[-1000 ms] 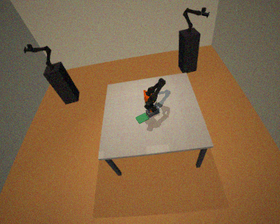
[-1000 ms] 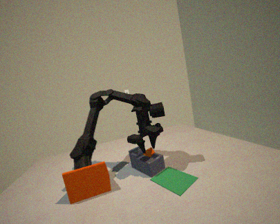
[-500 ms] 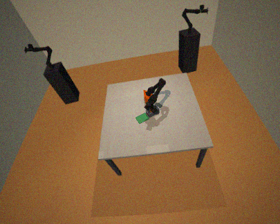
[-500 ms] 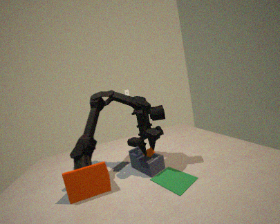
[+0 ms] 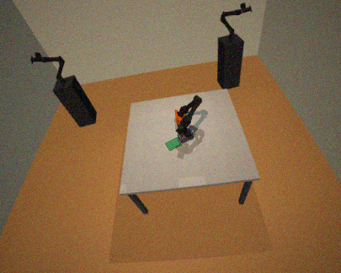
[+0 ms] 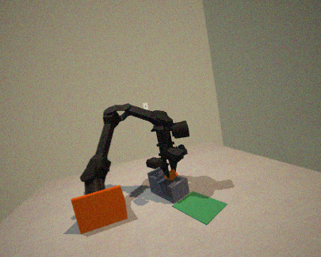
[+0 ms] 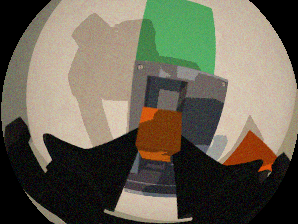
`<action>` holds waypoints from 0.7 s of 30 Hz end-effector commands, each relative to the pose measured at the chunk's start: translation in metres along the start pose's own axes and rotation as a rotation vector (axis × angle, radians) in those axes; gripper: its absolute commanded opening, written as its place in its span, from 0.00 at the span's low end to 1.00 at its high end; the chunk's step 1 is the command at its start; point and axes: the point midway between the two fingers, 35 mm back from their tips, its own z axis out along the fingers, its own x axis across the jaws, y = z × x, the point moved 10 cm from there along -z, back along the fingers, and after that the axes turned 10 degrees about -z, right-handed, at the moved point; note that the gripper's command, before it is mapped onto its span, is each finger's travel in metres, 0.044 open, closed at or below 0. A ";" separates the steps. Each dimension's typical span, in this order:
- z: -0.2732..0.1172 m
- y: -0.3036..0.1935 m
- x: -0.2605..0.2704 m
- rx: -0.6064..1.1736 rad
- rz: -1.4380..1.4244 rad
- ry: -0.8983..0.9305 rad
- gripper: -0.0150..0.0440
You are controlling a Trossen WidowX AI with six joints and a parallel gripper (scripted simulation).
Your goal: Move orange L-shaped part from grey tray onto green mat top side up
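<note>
The orange part (image 6: 173, 174) (image 7: 161, 125) shows above the rim of the grey tray (image 6: 181, 193) (image 7: 204, 125), with a raised end between the fingers. Bare pocket shows on the mat side of it in the wrist view. Its lower end and how much of it still sits in the pocket are hidden. My gripper (image 6: 170, 173) (image 7: 157, 135) points down over the tray and is shut on the orange part, one finger on each side. The green mat (image 5: 173, 144) (image 6: 204, 207) (image 7: 186, 35) lies flat beside the tray with nothing on it.
An upright orange panel (image 5: 177, 115) (image 6: 101, 211) (image 7: 248, 153) stands on the white table (image 5: 157, 168) to one side of the tray, near the arm's base. Two dark pedestals (image 5: 76, 103) (image 5: 230, 63) with arms stand behind the table.
</note>
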 end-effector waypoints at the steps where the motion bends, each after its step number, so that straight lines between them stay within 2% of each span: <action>1: 0.000 0.000 0.000 0.000 -0.001 0.000 0.25; 21: -0.025 0.000 -0.001 0.005 0.006 0.000 0.25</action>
